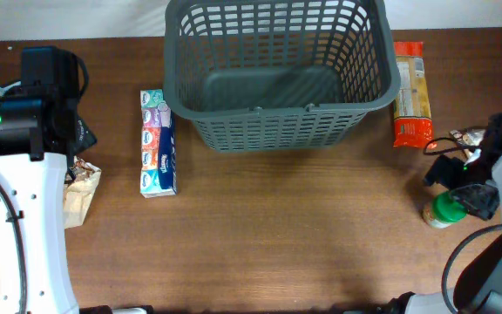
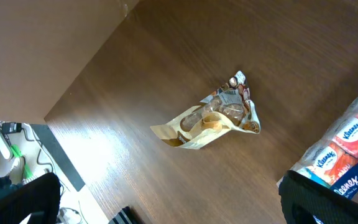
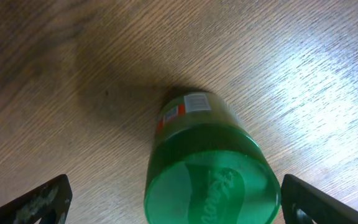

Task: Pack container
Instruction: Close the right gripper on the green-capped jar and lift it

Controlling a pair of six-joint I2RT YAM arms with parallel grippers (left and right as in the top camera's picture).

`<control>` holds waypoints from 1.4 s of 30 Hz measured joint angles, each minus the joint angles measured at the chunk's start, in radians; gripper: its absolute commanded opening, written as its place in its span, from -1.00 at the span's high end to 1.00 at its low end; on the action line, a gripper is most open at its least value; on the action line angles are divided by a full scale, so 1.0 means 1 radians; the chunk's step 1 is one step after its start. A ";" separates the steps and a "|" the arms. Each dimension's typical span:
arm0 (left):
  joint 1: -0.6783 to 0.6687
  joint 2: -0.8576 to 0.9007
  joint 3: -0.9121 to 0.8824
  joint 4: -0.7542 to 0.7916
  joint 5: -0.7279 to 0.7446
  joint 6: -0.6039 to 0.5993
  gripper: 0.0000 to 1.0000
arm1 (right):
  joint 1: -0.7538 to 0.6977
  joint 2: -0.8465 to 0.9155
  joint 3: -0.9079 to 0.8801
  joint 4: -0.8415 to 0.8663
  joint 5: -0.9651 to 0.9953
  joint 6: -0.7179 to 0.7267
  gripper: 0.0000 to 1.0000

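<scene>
The right gripper [image 3: 176,196] hangs over the jar [image 3: 188,109], its 2 fingers [image 3: 42,202] spread wide at the lower corners of the wrist view. The green lid [image 3: 210,186] sits off-centre in the gap, close to the lower-right finger and well apart from the lower-left one. The left gripper [image 2: 173,202] is also spread and holds nothing. The snack bag [image 2: 210,121] lies flat on the table [image 2: 260,50] above its fingers in frame, and the tissue pack [image 2: 347,149] is at the right edge.

In the overhead view the basket [image 1: 277,112] stands at top centre with nothing in it. The tissue pack is to its left, the pasta pack [image 1: 410,100] to its right, and the jar is near the lower right edge.

The main risk is probably the jar. If the gripper closes from this offset, 1 finger would touch first and could shove or tip the upright jar. The lid is smooth and wide, so a high grip may slip. The crinkled snack bag could slide out of a shallow pinch. A low carry could catch a load on the basket's thick rim.
</scene>
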State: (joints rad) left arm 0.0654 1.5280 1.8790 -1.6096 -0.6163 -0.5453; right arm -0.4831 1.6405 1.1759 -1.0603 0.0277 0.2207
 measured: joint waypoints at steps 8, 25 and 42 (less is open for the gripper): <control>0.000 0.000 0.000 -0.004 0.000 0.000 -0.99 | 0.001 0.027 0.000 -0.011 0.045 0.027 -0.98; 0.000 0.000 0.000 -0.006 0.012 0.000 -0.99 | 0.001 0.031 -0.160 0.139 0.038 0.042 -0.98; 0.000 0.000 0.000 -0.026 0.019 0.000 -0.99 | 0.001 0.046 -0.175 0.206 0.034 0.041 -0.98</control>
State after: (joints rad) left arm 0.0654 1.5280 1.8790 -1.6360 -0.5972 -0.5453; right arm -0.4824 1.6863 1.0008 -0.8539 0.0620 0.2615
